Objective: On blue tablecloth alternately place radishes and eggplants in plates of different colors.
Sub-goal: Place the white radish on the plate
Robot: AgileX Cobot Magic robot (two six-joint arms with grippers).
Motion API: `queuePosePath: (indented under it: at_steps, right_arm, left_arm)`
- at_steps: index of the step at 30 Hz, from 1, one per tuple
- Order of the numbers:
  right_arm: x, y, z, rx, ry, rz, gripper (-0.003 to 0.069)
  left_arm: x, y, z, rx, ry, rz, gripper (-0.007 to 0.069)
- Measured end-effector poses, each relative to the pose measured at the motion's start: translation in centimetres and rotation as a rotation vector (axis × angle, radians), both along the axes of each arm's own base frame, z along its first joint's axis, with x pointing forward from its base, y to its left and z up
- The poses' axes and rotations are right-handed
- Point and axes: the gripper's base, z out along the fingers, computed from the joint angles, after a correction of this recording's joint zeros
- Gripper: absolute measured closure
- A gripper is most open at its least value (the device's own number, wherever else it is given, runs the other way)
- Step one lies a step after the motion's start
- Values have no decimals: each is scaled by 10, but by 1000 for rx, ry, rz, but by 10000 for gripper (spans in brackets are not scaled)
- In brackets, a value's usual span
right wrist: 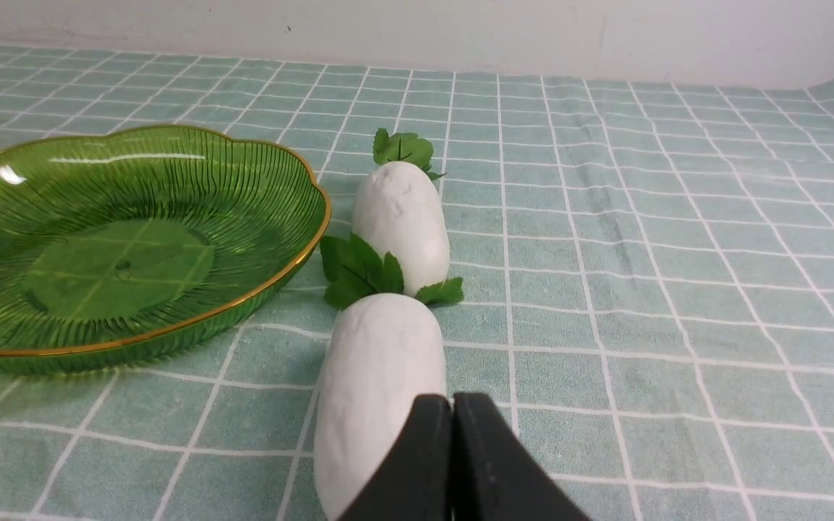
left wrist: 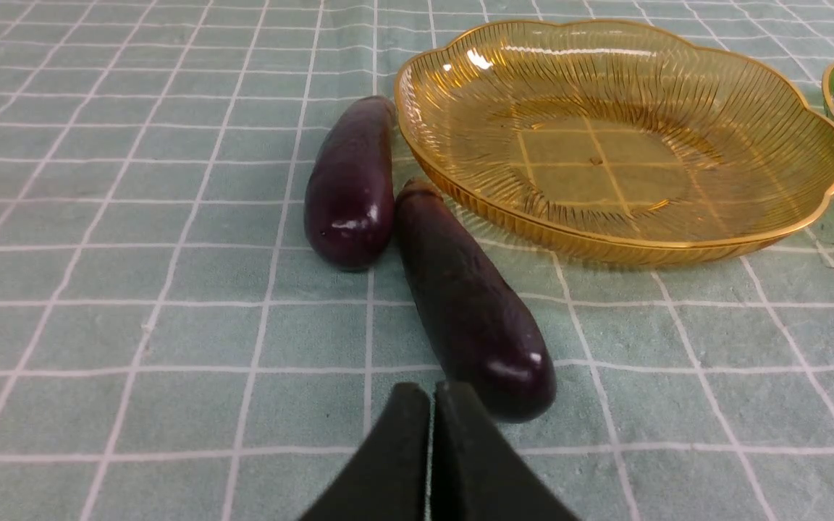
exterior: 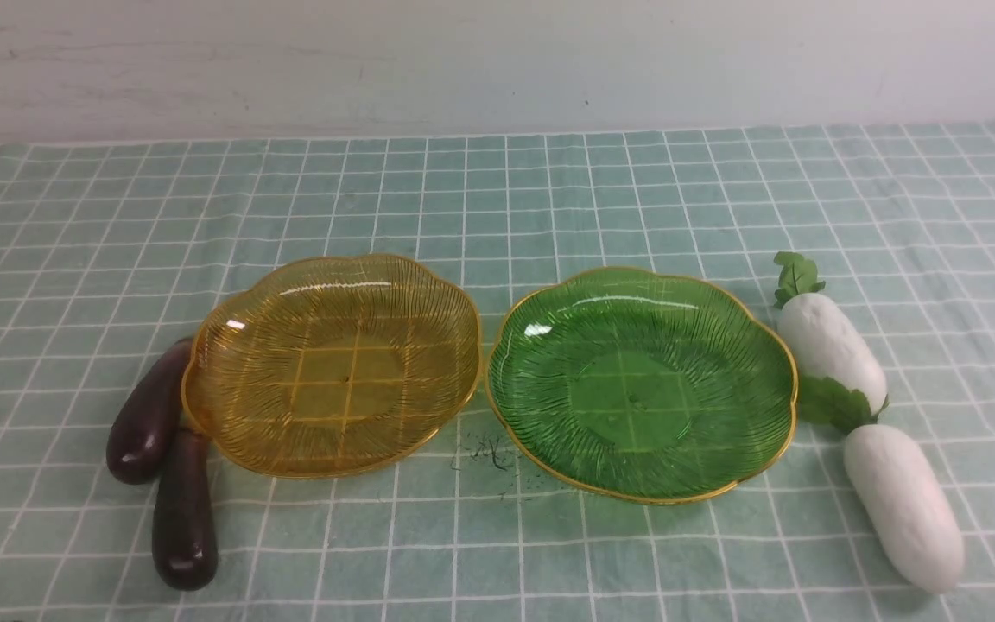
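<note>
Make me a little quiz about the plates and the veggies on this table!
1. True or false: the translucent amber-yellow ribbed plate is empty.
2. How many glossy dark purple toy eggplants lie beside it?
3. The white oblong toy radishes lie next to: A) the amber-yellow plate, B) the translucent green ribbed plate, C) the eggplants.
Key: 1 true; 2 two; 3 B.

Setting reads as a staged test bench, not a household kitchen. Ahead of my left gripper [left wrist: 431,396] and right gripper [right wrist: 452,407], the blue tablecloth [exterior: 549,199] runs to a bare, scuffed white wall [exterior: 497,60]. Toy eggplants [exterior: 148,419], toy radishes [exterior: 830,345] and plastic plates [exterior: 428,320] lie on it as props.
</note>
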Motion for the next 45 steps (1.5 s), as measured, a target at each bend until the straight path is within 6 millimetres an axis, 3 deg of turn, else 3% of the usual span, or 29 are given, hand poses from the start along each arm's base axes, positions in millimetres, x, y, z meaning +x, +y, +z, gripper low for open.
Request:
queuePosePath:
  at_steps: [11,13,16,20,24,31,35,36,37,38,40,41,45]
  right_arm:
    - [0,0,0,2,0,0,674]
    - [0,1,0,65,2,-2,674]
    - [0,6,1,394,18,-10,674]
    - [-1,12,2,721,44,-11,674]
    - [-1,15,4,887,49,-5,674]
    - [-2,17,11,909,39,26,674]
    - [-7,17,46,781,-72,94,674]
    - [-11,17,69,703,-125,119,674]
    - [-11,17,71,681,-129,122,674]
    - [-12,18,87,614,-128,138,674]
    - [-6,20,98,538,-59,144,674]
    - [4,21,104,445,80,144,674]
    - [38,19,104,252,470,107,671]
  left_arm:
    - [0,0,0,-22,1,3,632]
    - [0,-4,0,-178,11,17,632]
    - [-1,-12,2,-569,49,46,632]
    - [-2,-20,5,-941,97,65,632]
    - [-2,-22,7,-1037,102,61,632]
    - [-3,-24,18,-1021,70,9,632]
    - [-8,-27,47,-908,12,-84,632]
    - [-10,-29,63,-845,15,-125,632]
    - [-10,-30,68,-829,22,-133,632]
    - [-8,-32,76,-767,77,-154,632]
    - [-5,-35,81,-706,168,-166,632]
    - [2,-37,81,-629,318,-167,632]
    - [21,-35,81,-457,599,-135,632]
